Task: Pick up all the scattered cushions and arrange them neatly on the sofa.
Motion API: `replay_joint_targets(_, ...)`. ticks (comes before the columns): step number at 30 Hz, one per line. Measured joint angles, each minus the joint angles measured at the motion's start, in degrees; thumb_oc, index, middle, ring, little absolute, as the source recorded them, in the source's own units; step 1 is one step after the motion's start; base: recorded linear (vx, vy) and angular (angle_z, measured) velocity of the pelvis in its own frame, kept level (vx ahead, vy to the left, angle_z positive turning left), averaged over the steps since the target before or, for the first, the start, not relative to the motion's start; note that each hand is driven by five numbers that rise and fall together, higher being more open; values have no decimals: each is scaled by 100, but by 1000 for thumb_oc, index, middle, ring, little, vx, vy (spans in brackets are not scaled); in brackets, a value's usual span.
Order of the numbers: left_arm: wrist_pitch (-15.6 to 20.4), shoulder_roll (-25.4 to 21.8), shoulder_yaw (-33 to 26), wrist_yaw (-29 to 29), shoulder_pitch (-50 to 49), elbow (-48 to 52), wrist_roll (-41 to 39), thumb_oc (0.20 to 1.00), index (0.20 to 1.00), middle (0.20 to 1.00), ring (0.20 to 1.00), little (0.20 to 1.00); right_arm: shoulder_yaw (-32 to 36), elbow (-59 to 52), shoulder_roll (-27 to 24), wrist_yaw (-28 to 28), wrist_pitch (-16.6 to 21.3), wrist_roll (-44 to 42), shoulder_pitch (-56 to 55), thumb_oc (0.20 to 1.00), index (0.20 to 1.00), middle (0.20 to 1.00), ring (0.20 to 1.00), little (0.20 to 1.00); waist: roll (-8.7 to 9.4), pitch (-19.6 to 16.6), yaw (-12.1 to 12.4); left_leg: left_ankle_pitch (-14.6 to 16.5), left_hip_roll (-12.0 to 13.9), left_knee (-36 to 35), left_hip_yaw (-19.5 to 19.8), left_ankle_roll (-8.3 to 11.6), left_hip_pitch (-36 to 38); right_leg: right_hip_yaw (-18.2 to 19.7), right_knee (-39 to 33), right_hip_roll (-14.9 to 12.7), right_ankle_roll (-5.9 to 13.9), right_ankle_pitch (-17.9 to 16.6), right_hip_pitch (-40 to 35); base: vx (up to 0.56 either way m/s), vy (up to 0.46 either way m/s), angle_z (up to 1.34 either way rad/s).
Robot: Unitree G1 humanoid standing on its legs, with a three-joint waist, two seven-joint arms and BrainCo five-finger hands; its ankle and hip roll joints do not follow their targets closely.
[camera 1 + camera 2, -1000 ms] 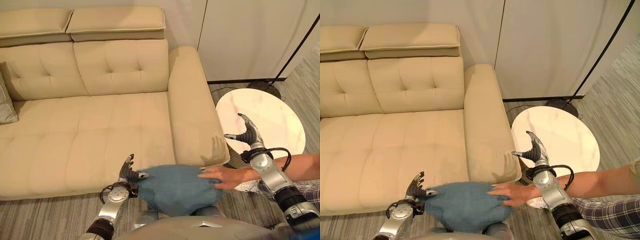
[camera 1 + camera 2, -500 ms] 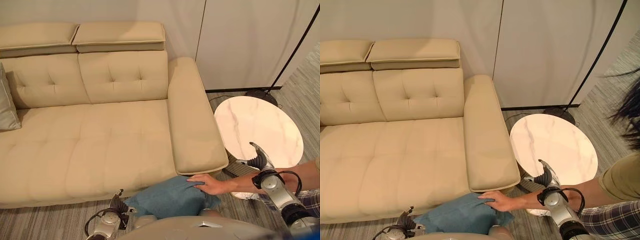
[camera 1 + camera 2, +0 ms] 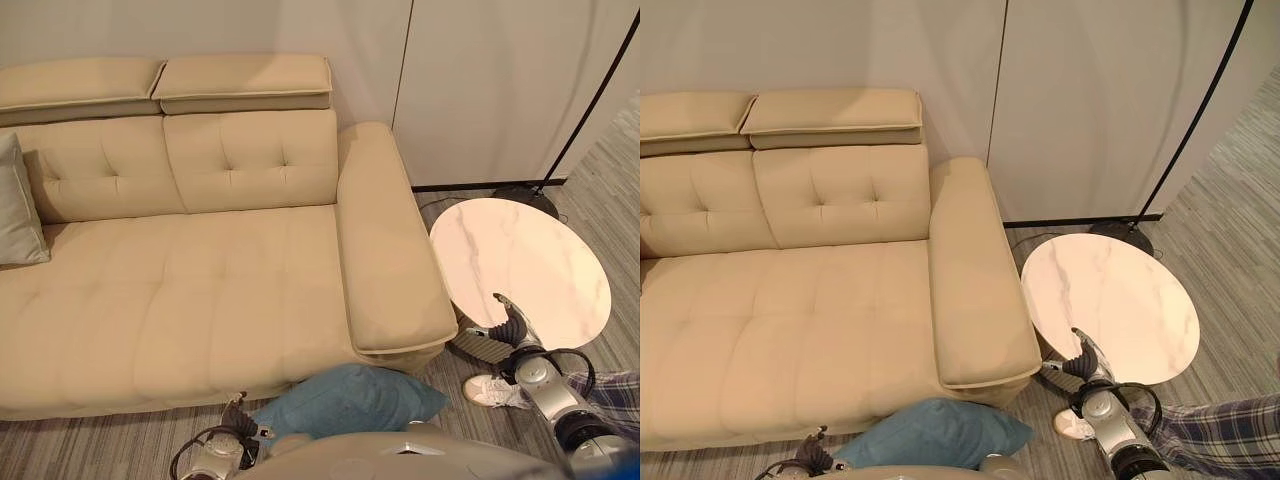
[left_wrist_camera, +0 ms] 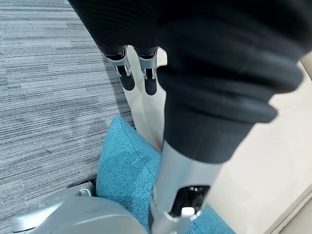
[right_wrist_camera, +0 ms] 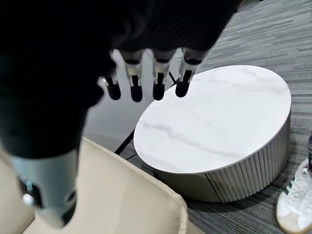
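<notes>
Cushions first: the blue cushion [image 3: 345, 400] lies on the striped grey carpet [image 4: 44, 87] right at the foot of the beige sofa [image 3: 200, 290], below its right armrest, and neither of my robot hands holds it. My left robot hand [image 3: 240, 415] sits low beside the cushion's left end, fingers [image 4: 127, 80] straight and released, pointing along the sofa's front edge; in the left wrist view the blue fabric lies just under my wrist. My right robot hand [image 3: 512, 325] hangs by the near edge of the round marble side table [image 3: 520, 265], fingers [image 5: 158, 90] loose and apart, grasping nothing.

On the sofa, 1 grey cushion [image 3: 18, 205] leans against the backrest at the far left; the seat beside it is bare.

Half a second ago a person's hand rested on the blue cushion; that hand has gone, and now a white shoe [image 3: 490, 390] and a plaid trouser leg [image 3: 605, 385] show on the carpet by the side table. The cushion has settled flatter on the floor.

Behind the sofa are a plain wall and pale panels, with a black floor-lamp pole [image 3: 590, 100] and its base [image 3: 525, 195] beyond the side table.
</notes>
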State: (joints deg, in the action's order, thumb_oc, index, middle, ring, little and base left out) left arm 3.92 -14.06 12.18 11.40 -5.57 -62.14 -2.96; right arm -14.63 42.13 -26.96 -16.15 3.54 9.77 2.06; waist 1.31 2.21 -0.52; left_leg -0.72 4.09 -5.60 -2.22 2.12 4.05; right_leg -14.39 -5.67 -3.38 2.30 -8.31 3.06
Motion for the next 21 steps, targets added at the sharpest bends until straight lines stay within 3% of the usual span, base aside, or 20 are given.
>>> replay_joint_targets(7,-1,-5,2,17,24,-1,16,1000,1000,1000,1000,1000,2,15,-1,0,-1,-1,-30,1000,1000,1000,1000,1000,-45,47,-4,-6,83,1,157,-15,-134,-76,25,83,-53,39,50,-63,-80,10)
replay_joint_targets(10,-2,-1,11,18,258,-5,2,1000,1000,1000,1000,1000,6,153,-25,-11,-1,-12,42,1000,1000,1000,1000,1000,-67,354,12,59,167,530,354,-13,-599,-84,29,191,-138,106,154,-160,-96,40)
replay_joint_targets(11,-2,9,10,19,314,-9,-6,1000,1000,1000,1000,1000,0,231,-24,-16,4,-14,103,1000,1000,1000,1000,1000,-106,461,68,-14,177,709,405,116,-741,-102,33,245,-135,103,181,-166,-67,63)
replay_joint_targets(13,-3,25,24,17,694,-34,-26,1000,1000,1000,1000,1000,-16,644,-15,-28,-26,-19,276,1000,1000,1000,1000,1000,25,737,40,-321,52,1178,381,403,-1136,-150,2,128,-235,160,195,-145,7,69)
replay_joint_targets(14,4,20,-33,23,682,-39,-58,1000,1000,1000,1000,1000,-55,632,8,-33,-22,-19,306,1000,1000,1000,1000,1000,179,777,94,-71,-44,1559,164,407,-1110,-181,-1,2,-543,90,223,-112,52,12)
replay_joint_targets(15,-32,6,-42,11,705,-56,-80,1000,1000,1000,1000,1000,-107,578,-5,-45,0,-18,369,1000,1000,1000,1000,1000,292,776,46,321,-162,2180,20,324,-1083,-197,0,-147,-575,74,202,-69,220,1)
replay_joint_targets(16,-35,27,-42,11,762,-215,-80,1000,1000,1000,1000,1000,-106,581,-4,-46,-4,-19,395,1000,1000,1000,1000,1000,349,784,-70,546,-221,2472,-22,291,-910,-209,2,-250,-569,76,155,-65,278,12)
replay_joint_targets(17,-44,72,-44,13,729,-223,-78,1000,1000,1000,1000,1000,-63,694,62,-43,-9,-16,292,1000,1000,1000,1000,1000,269,716,-263,824,-232,2049,-57,215,-341,-242,2,-254,-446,-9,137,-56,309,25)
replay_joint_targets(18,-48,171,-26,10,701,-229,-78,1000,1000,1000,1000,1000,13,795,101,-46,-18,-16,230,1000,1000,1000,1000,1000,157,648,-387,870,-252,1396,-35,121,18,-250,4,-252,-339,-81,192,-154,275,18)
replay_joint_targets(19,-34,254,-2,7,704,-229,-76,1000,1000,1000,1000,1000,21,941,112,-36,-60,-16,197,1000,1000,1000,1000,1000,39,584,-498,849,-274,776,-36,44,192,-262,31,-229,-231,-159,309,-159,234,-4)
replay_joint_targets(20,5,228,1,18,710,-224,-78,1000,1000,1000,1000,1000,88,1144,364,-42,-85,-13,146,1000,1000,1000,1000,1000,210,536,-486,546,-610,312,-29,-199,313,-33,135,-448,-92,-424,599,-246,292,-19)
replay_joint_targets(21,-2,234,11,15,697,-243,-78,1000,1000,1000,1000,1000,66,1276,528,-31,-89,-12,149,1000,1000,1000,1000,1000,327,532,-492,432,-797,278,-84,-338,196,76,186,-636,89,-624,780,-188,187,-38)
